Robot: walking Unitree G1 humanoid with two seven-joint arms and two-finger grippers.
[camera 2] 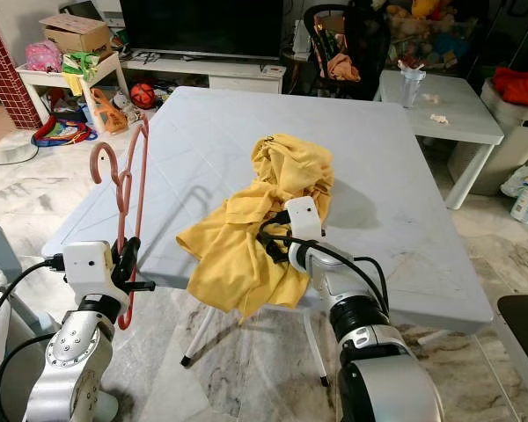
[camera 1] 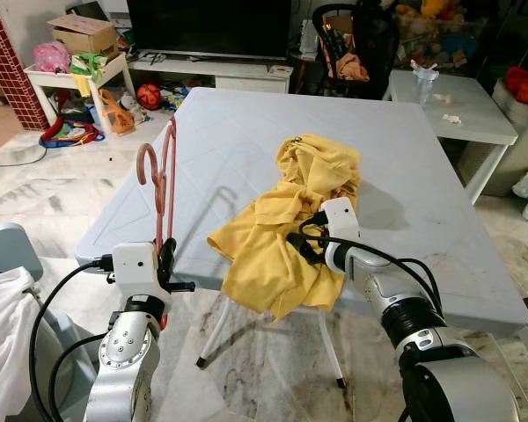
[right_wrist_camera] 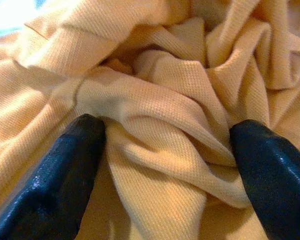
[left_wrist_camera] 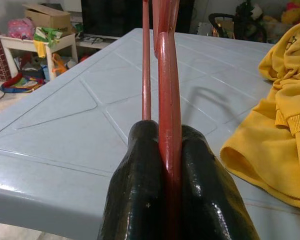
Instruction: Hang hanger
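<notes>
A red hanger (camera 1: 165, 176) stands upright at the left front edge of the grey table (camera 1: 238, 132), hook on the left side. My left gripper (camera 1: 165, 257) is shut on its lower bar; in the left wrist view both black fingers (left_wrist_camera: 140, 175) clamp the red bar (left_wrist_camera: 166, 100). A crumpled yellow shirt (camera 1: 290, 220) lies in the middle of the table and hangs over the front edge. My right gripper (right_wrist_camera: 165, 145) is open, and its fingertips (right_wrist_camera: 65, 160) press into the folds of the shirt (right_wrist_camera: 160, 95).
A small white table (camera 1: 462, 101) with a cup stands at the back right, a black chair (camera 1: 356, 40) behind the main table. Toys and a low shelf (camera 1: 70, 75) crowd the floor at the back left. White cloth (camera 1: 4, 325) lies at my near left.
</notes>
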